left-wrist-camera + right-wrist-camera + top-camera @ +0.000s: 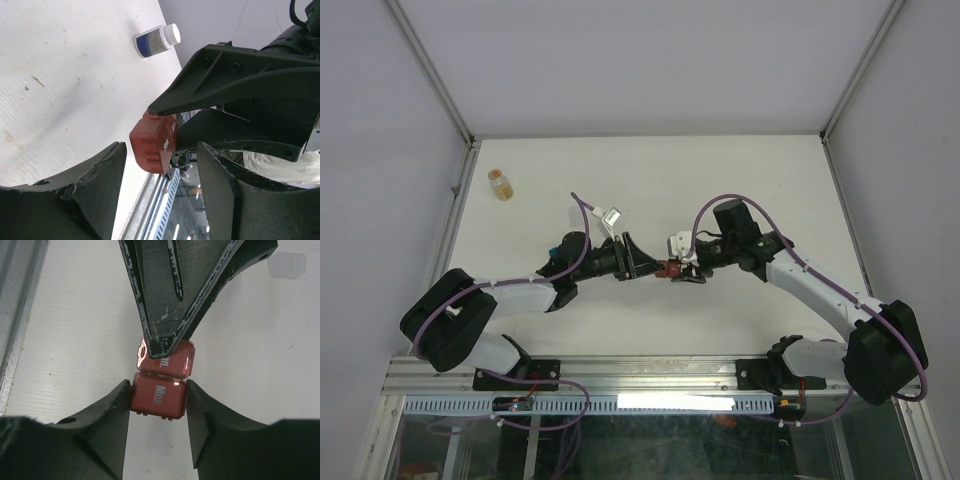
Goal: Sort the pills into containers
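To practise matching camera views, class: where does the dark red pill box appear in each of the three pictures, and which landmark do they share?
Top external: the red box is near the centre, in the right tool.
Left wrist: centre of the picture, held from the right.
Right wrist: centre, slightly low, clamped on both sides.
Shared landmark: the right tool gripping the box shows in all three.

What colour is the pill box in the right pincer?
Dark red pill box, pale "Mon" lettering; right wrist view shows it best.
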You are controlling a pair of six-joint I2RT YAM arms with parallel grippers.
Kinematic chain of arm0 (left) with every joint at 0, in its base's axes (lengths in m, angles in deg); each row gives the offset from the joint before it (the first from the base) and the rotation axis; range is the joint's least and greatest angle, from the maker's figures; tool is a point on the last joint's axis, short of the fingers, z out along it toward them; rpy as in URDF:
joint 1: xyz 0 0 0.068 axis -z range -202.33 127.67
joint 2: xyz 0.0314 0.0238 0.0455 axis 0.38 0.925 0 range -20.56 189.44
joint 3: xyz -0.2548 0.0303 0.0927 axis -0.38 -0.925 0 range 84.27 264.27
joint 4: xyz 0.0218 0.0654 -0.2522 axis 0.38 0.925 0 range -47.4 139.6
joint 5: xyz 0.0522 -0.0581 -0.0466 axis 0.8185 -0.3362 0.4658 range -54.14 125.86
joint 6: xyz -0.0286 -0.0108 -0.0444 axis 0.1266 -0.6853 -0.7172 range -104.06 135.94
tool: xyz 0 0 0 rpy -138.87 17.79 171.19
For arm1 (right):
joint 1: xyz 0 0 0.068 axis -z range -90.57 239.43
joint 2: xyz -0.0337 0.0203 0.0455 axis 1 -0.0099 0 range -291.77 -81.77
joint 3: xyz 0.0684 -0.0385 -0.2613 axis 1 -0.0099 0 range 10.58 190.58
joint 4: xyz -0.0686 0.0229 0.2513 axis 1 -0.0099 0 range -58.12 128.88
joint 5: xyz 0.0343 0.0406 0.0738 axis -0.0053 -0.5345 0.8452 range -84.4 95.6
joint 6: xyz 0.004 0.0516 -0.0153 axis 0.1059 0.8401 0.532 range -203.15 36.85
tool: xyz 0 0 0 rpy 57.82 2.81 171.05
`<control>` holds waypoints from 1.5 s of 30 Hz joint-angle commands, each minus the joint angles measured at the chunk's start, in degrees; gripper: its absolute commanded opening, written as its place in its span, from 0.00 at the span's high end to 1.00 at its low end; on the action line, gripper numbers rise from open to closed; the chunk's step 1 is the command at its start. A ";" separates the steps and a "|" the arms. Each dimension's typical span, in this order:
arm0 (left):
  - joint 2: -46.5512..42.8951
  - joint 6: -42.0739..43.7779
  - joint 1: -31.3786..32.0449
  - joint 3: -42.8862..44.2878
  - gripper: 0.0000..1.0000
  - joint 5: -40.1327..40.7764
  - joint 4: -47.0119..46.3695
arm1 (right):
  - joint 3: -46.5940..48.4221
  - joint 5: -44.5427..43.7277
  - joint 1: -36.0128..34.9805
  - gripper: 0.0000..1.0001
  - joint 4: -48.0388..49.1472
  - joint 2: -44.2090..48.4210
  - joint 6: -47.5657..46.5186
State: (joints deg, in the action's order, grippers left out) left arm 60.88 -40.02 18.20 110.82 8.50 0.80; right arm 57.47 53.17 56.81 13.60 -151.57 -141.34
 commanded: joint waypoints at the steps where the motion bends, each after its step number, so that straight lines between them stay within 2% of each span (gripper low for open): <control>1: 0.02 -0.44 0.26 1.23 0.41 -0.76 -5.28 | 0.07 2.62 -0.84 0.76 2.91 1.60 -0.14; 13: 2.48 -0.64 0.31 1.54 0.57 -2.34 -5.82 | -0.05 1.86 -1.14 0.76 4.25 1.24 1.49; 17: 2.53 -0.25 0.33 1.54 0.81 -2.78 -5.78 | 0.04 2.10 -1.01 0.76 4.31 1.02 2.21; 20: 2.49 0.70 0.27 1.38 1.00 -3.09 -5.26 | 0.51 2.94 0.01 0.71 4.61 1.15 3.93; 23: 2.24 1.41 0.23 0.99 1.00 -3.27 -4.80 | 0.69 2.98 1.71 0.60 5.68 2.11 6.48; 33: 2.03 2.87 0.15 0.67 1.00 -4.23 -3.19 | 2.04 0.30 6.47 0.42 8.04 3.44 14.85; 40: 2.57 3.05 0.11 0.92 1.00 -5.79 -3.82 | 2.10 -2.85 7.66 0.42 10.77 2.16 20.54; 45: 2.93 3.31 0.15 0.97 1.00 -6.29 -4.08 | 3.24 -5.38 7.32 0.50 10.75 -1.10 23.97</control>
State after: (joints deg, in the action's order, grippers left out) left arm 63.66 -38.34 18.12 111.02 4.83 -0.16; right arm 57.32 51.03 64.37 21.49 -150.52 -121.80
